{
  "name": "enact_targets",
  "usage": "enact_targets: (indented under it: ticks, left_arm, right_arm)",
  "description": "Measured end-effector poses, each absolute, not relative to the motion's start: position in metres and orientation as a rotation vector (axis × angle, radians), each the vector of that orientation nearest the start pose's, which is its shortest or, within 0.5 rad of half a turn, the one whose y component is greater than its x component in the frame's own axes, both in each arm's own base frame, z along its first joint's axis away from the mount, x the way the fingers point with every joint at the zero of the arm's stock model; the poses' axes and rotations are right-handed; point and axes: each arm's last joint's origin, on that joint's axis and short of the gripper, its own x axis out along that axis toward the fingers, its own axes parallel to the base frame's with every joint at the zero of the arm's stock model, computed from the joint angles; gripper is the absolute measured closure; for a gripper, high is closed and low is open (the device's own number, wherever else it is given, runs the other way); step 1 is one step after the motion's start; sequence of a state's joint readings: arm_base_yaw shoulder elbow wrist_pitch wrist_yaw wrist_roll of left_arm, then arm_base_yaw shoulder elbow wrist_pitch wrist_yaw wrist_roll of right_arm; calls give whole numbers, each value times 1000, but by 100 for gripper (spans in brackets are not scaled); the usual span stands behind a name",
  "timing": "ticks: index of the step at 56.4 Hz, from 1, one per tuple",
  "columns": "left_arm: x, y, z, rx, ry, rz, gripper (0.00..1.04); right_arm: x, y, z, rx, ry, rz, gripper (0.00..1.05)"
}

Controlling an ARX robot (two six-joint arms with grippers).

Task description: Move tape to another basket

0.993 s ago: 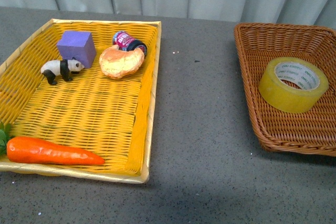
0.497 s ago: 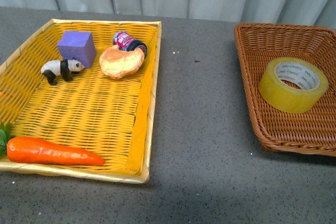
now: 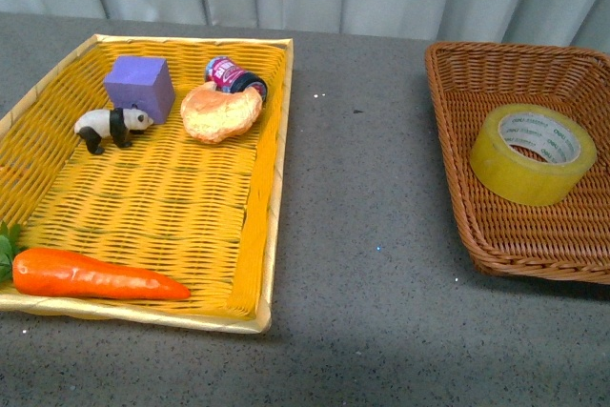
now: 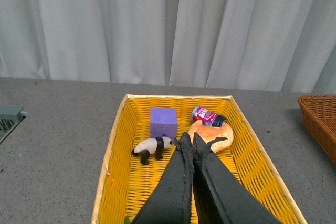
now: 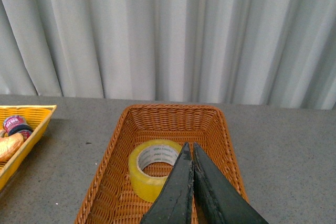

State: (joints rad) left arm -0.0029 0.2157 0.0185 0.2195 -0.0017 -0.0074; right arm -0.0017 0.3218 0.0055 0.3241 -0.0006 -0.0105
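Note:
The yellow tape roll [image 3: 532, 152] lies flat inside the brown wicker basket [image 3: 457, 188] at the right of the front view. It also shows in the right wrist view [image 5: 152, 169] inside the basket [image 5: 113, 166]. My right gripper [image 5: 189, 147] is shut and empty, held above the basket just beside the tape. My left gripper [image 4: 188, 137] is shut and empty, held above the yellow tray [image 4: 113, 150]. Neither gripper shows in the front view.
The yellow woven tray [image 3: 257, 235] at the left holds a purple cube [image 3: 139, 86], a panda figure [image 3: 111, 126], a bread piece [image 3: 220, 111], a small jar [image 3: 234, 75] and a carrot [image 3: 91, 274]. Grey tabletop lies between tray and basket. A curtain hangs behind.

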Motion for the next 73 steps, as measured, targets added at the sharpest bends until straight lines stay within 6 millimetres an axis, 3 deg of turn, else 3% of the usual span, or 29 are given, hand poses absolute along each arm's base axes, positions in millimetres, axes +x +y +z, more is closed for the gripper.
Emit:
enact_targets:
  ticks: [17,45,49,56,73]
  left_arm:
    - [97,0,170,-7,-14,-3,101]
    - [97,0,170,-8,-17,-2,100]
    - [97,0,170,-7,-17,-2,88]
    - [97,0,170,-7,-17,-2,66]
    - [97,0,170,-8,-17,-2,9]
  right_arm:
    - [111,0,168,-10,-8,-1,104]
    - [98,0,165,-10,-2,-1,104]
    - [98,0,165,-10,-3,-1,97]
    - [98,0,165,-10,-4,-1,75]
    - [98,0,165,-10,-4,-1,17]
